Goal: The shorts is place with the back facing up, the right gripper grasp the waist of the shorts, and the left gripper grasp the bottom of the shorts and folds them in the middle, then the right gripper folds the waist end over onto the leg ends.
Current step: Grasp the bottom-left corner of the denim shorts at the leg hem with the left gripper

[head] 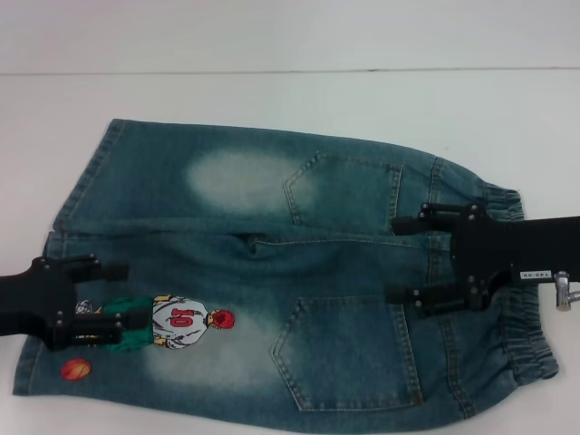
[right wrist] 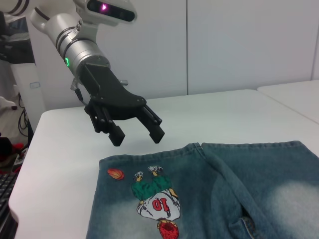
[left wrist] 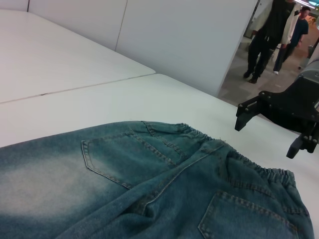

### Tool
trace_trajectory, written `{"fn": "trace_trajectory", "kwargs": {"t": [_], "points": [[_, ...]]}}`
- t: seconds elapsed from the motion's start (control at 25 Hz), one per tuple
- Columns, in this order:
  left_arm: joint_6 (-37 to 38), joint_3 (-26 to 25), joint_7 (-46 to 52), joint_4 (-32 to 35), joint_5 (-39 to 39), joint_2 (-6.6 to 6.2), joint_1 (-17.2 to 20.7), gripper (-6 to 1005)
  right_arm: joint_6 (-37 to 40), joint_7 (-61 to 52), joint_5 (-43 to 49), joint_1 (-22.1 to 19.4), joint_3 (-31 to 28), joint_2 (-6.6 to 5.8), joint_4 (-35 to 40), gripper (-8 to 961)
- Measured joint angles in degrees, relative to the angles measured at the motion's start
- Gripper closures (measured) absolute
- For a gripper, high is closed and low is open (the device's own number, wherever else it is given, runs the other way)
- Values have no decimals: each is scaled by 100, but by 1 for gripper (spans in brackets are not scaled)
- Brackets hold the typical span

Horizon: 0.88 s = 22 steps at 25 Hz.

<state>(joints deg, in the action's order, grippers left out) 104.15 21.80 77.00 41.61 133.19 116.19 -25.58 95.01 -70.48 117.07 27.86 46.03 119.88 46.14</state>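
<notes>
On the white table (head: pixel 272 100), the faded blue-green denim shorts (head: pixel 272 272) lie flat, back up, showing two stitched patch pockets, pale worn patches and an embroidered basketball player (head: pixel 177 322) numbered "10". Above their ruffled elastic waist (head: pixel 517 299) hovers the black, white-labelled right gripper (head: pixel 403 258), fingers spread, holding nothing. Above the flat leg hems (head: pixel 45 299), beside the small orange ball patch (head: pixel 76 369), the unlabelled black left gripper (head: pixel 122 294) hangs open and empty.

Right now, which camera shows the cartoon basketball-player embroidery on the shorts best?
The right wrist view: the embroidery lies fully exposed on the shorts, number 10 readable, with the open left end effector hovering above the table beyond the hem. The head view shows it partly covered by that end effector. The left wrist view misses it.
</notes>
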Motion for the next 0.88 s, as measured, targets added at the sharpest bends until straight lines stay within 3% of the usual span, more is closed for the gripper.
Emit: {"fn": "trace_trajectory", "kwargs": {"t": [0.88], "points": [[52, -23, 148, 80, -1, 1, -8, 173, -9, -10, 0, 0, 112, 9, -10, 37]]}}
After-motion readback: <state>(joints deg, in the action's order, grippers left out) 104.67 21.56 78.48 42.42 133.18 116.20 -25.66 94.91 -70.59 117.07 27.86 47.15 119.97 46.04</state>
